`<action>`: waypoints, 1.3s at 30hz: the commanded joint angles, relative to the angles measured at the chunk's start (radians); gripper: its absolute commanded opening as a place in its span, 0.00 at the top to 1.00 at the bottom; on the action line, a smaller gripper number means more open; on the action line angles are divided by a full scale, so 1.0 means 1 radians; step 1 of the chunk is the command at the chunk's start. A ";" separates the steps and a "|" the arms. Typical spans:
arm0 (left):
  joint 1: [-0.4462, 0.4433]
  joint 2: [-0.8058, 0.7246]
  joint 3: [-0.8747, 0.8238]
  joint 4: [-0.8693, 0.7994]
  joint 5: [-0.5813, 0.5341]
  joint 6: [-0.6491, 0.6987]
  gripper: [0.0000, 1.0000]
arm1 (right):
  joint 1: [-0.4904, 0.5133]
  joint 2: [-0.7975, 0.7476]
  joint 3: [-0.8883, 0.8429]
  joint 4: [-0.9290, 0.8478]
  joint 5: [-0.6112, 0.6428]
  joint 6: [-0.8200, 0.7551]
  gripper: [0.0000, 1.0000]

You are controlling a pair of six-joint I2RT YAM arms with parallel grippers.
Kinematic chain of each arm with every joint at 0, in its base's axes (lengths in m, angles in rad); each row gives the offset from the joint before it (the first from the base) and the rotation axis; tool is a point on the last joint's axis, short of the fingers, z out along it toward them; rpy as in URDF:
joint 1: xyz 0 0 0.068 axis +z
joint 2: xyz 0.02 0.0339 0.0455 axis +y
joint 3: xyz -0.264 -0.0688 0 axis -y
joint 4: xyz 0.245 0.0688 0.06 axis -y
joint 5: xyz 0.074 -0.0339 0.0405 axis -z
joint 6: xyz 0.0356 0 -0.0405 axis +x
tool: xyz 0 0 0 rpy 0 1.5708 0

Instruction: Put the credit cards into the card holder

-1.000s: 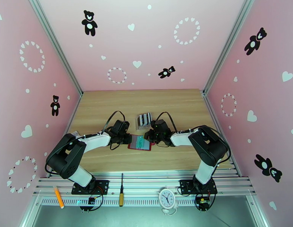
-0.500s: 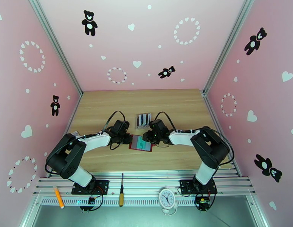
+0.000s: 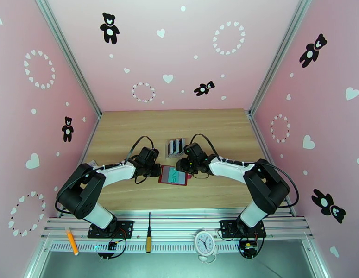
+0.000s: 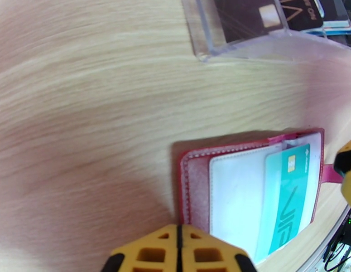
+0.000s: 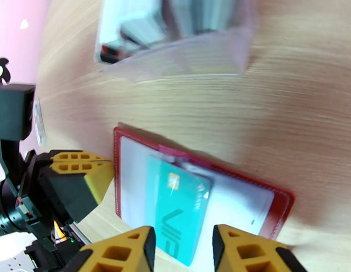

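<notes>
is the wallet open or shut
Open. The wallet lies spread flat, clear inner pockets facing up, with the teal card showing inside.

Three pink walls close in the workspace: back wall (image 3: 179, 56), left wall (image 3: 22, 116), right wall (image 3: 327, 116).

All are stuck with black teddy bear stickers (image 3: 109, 27), single white hearts (image 3: 167, 78) and rings of small white hearts (image 3: 229, 37).

Silver metal posts run up the two back corners, left post (image 3: 68, 54) and right post (image 3: 276, 54).

The bench (image 3: 179, 123) is pale wood with the grain running side to side.

A ribbed aluminium rail (image 3: 179, 225) crosses the near edge, with a dull grey metal surface (image 3: 179, 267) below it.

Light is even and soft, with faint shadows on the wood.
</notes>
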 commanded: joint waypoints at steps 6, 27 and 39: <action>-0.006 0.032 0.009 0.014 0.060 -0.012 0.93 | 0.081 0.012 0.115 -0.224 0.131 -0.052 0.61; -0.012 0.034 0.003 0.039 0.119 -0.037 0.94 | 0.106 0.115 0.160 -0.305 0.175 -0.048 0.57; -0.011 0.042 0.005 0.042 0.123 -0.040 0.94 | 0.105 0.154 0.194 -0.311 0.157 -0.056 0.57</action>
